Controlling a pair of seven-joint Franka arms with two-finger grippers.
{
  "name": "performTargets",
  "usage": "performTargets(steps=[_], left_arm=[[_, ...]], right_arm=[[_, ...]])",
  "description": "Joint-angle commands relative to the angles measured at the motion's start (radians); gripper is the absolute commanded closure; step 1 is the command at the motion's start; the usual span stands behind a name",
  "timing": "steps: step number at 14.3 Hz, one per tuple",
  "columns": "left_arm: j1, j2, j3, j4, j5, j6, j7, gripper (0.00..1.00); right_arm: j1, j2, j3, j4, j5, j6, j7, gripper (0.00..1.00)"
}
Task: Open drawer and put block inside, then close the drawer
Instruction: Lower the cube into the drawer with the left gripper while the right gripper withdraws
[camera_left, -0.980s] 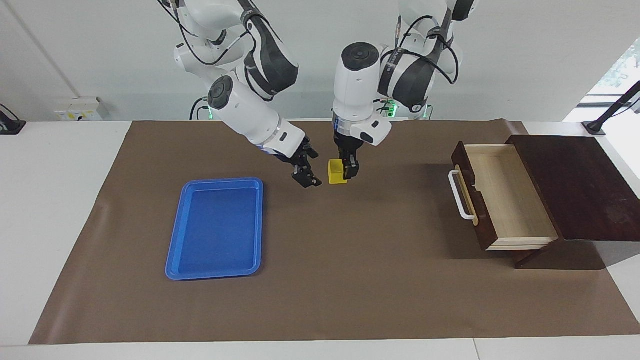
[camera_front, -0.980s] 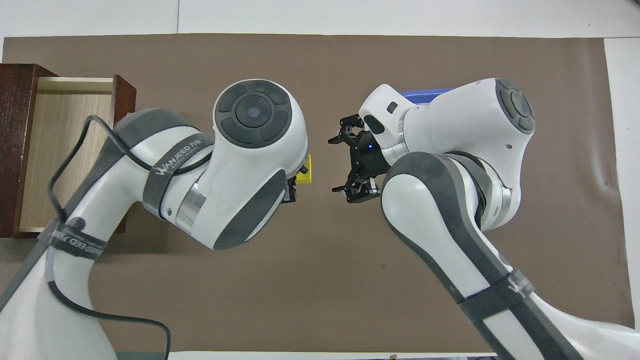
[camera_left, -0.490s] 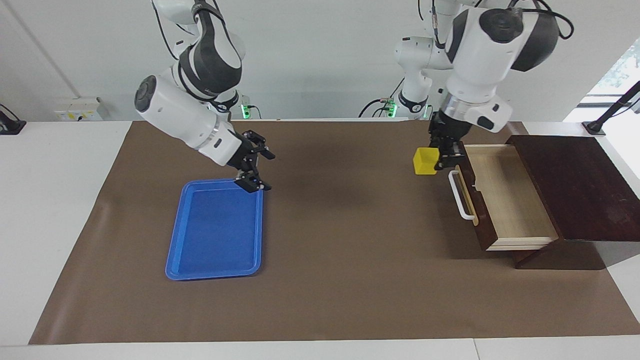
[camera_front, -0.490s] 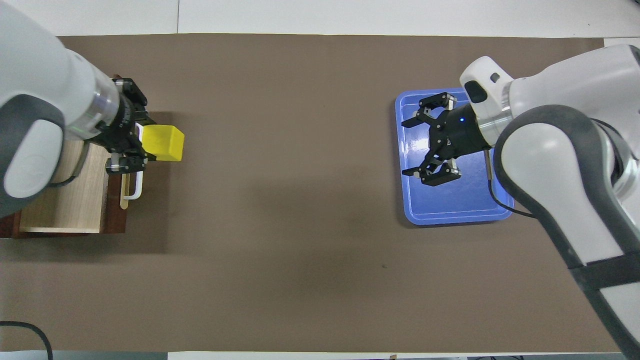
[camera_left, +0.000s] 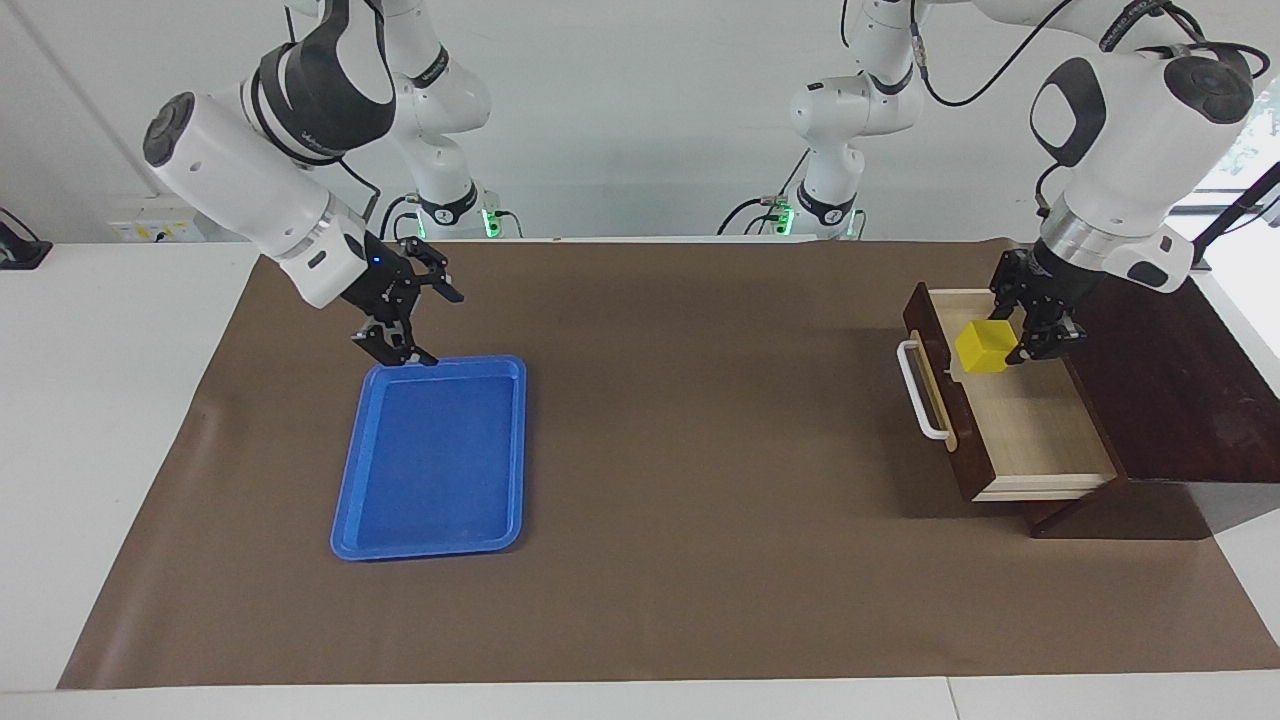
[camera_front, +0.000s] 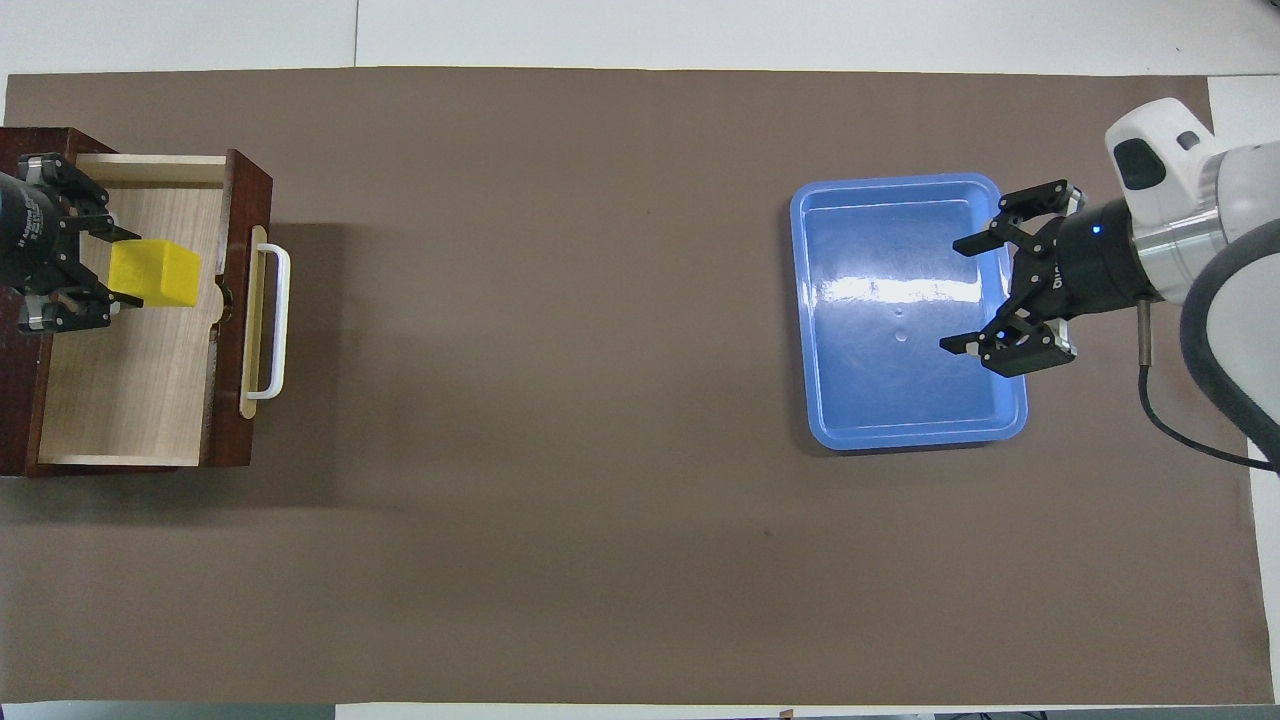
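One block (camera_left: 984, 347) is all I have to place, and right now my left pincer (camera_left: 1022, 333) holds it clamped between its fingers, hanging over the open drawer (camera_left: 1015, 415) at the left arm's end of the bench (camera_left: 700, 560). The drawer is pulled well out of its dark wooden box (camera_left: 1170, 380), pale floor fully exposed, white handle (camera_left: 920, 392) facing the middle of the bench. From the facing view I judge the yellow cube to be above the floor, not resting on it, about midway across the drawer's width and close to the front panel. To do this step well I would lower straight down until the cube sits on, or just above, the wood, then part the fingers only enough to free it, so it does not bounce or tip toward the front panel. I would also lift out vertically and clear the drawer walls before swinging round to the handle, since a sideways exit could clip the box edge. My right pincer (camera_left: 405, 312) waits with its fingers spread wide over the blue tray (camera_left: 430, 470), holding nothing; it should stay parked there. The closing push is not yet due.
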Motion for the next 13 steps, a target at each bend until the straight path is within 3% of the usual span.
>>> performTargets(steps=[1, 7, 8, 9, 10, 13], left_arm=[[0.068, -0.098, -0.012, -0.181, -0.01, 0.109, 0.053, 1.0], [0.087, -0.101, -0.01, -0.34, -0.01, 0.238, 0.067, 1.0], [0.087, -0.1, -0.01, -0.347, -0.01, 0.239, 0.067, 0.85], [0.089, -0.1, -0.01, -0.347, -0.01, 0.241, 0.074, 0.38], [0.089, -0.096, -0.01, -0.339, -0.01, 0.239, 0.083, 0.04], [0.064, -0.055, -0.015, -0.198, -0.001, 0.146, 0.081, 0.0]], right_arm=[[-0.039, -0.046, 0.01, 0.013, -0.063, -0.051, 0.085, 0.0], [-0.085, -0.06, 0.01, 0.137, -0.189, -0.212, 0.415, 0.0], [-0.094, -0.058, 0.01, 0.16, -0.204, -0.244, 0.487, 0.0], [-0.102, -0.06, 0.01, 0.18, -0.218, -0.272, 0.575, 0.0], [-0.101, -0.06, 0.01, 0.197, -0.244, -0.299, 0.672, 0.0], [-0.087, -0.058, 0.012, 0.253, -0.356, -0.369, 0.902, 0.0]])
